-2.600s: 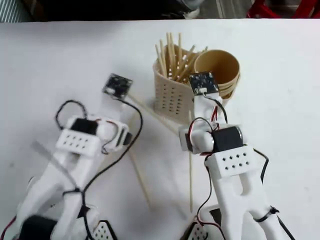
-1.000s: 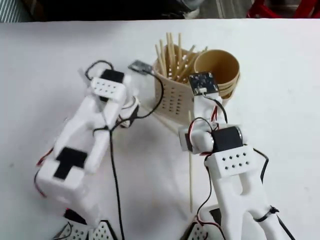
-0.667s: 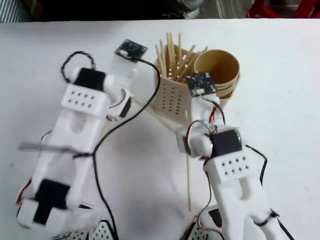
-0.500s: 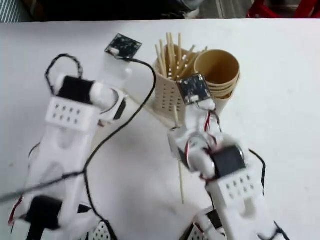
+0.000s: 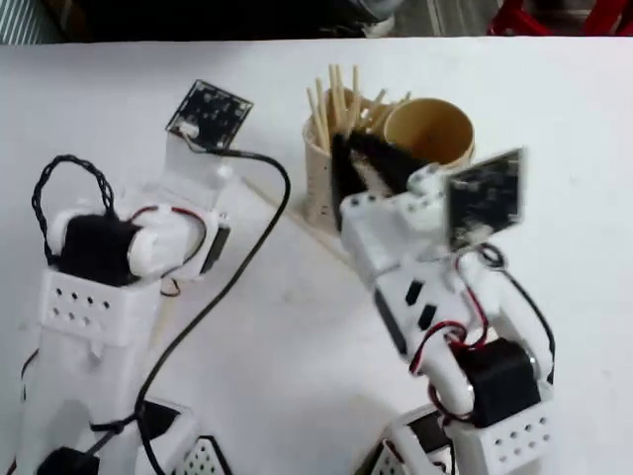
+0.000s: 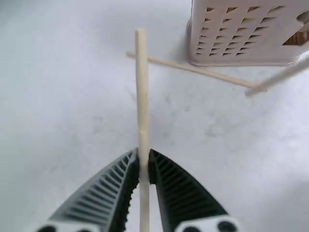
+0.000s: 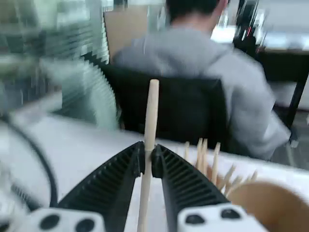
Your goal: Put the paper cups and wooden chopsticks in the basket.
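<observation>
The right gripper (image 7: 148, 162) is clamping a chopstick (image 7: 151, 111) upright near the basket (image 5: 318, 193) (ready for dropping in). The left gripper (image 6: 143, 164) is pinching a second chopstick (image 6: 141, 87); paper cups (image 5: 430, 134) are standing in the basket.

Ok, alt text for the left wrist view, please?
The left gripper is shut on a wooden chopstick over the white table. Beyond it stands the perforated basket, with another chopstick lying on the table near its base.
</observation>
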`<state>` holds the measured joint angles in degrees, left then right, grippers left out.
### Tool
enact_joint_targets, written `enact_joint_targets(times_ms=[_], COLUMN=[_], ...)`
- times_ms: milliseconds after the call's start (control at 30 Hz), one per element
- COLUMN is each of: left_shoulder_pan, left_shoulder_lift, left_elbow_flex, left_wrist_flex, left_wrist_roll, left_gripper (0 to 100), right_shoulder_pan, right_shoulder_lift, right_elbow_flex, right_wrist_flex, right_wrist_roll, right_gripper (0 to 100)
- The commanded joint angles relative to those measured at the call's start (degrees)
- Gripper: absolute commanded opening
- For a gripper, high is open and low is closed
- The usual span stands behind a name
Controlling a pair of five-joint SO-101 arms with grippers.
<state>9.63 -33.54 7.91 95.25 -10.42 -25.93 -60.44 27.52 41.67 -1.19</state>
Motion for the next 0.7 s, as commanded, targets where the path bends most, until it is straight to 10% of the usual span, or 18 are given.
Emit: enact_joint_targets(times_ms=[0,667], left_shoulder_pan=[-0.5,-0.5], left_shoulder_lift=[-5.0,-6.6], left_elbow_flex=[1.5,1.2], left_wrist_flex=[-1.6,-1.5], left_wrist_roll=[-0.4,-0.4], left_gripper=[2,2], right_shoulder_pan=[4.6,11.4], right_shoulder_lift=[4.0,20.9], right_elbow_flex=[-5.4,-2.0], right_wrist_flex=[-9.1,-18.2], right_wrist_roll=[0.8,5.2], right_gripper=[1.7,12.8])
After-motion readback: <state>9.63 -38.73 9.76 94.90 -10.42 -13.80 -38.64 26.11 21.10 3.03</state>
